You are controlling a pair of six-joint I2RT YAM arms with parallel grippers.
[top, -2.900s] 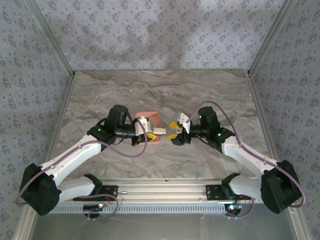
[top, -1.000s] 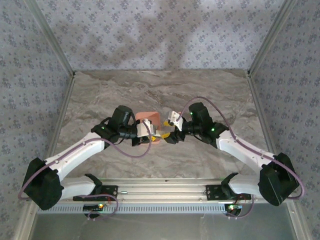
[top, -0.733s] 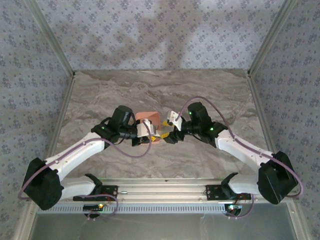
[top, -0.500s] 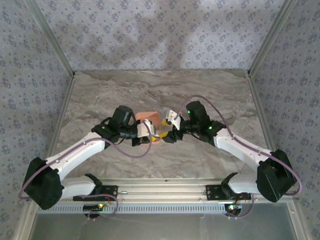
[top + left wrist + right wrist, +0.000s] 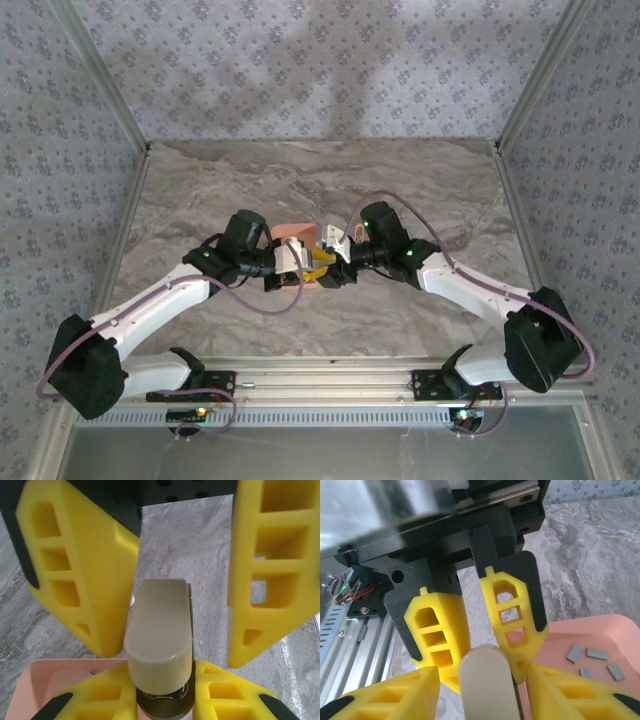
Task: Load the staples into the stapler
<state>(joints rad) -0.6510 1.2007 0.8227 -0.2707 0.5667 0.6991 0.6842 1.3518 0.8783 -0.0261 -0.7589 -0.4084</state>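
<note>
The stapler [image 5: 160,625] is a small cream-topped bar with a dark metallic underside, held level above the table. My left gripper [image 5: 161,675] is shut on its near end, pads pressed to both sides. My right gripper [image 5: 484,674] is open around the stapler's [image 5: 485,680] other end, with a gap on each side. In the top view both grippers, left [image 5: 310,268] and right [image 5: 330,268], meet tip to tip at the table's middle. Several grey staples [image 5: 596,653] lie loose in the salmon tray [image 5: 620,637].
The salmon tray [image 5: 297,234] sits on the marble table just behind the left gripper, and its corner [image 5: 45,680] shows under the left fingers. A metal rail [image 5: 330,380] runs along the near edge. Patterned walls enclose the table on three sides.
My right arm has swung left, bringing its open fingers from a hand's width away to either side of the stapler. The left gripper has kept its hold, barely moving.
</note>
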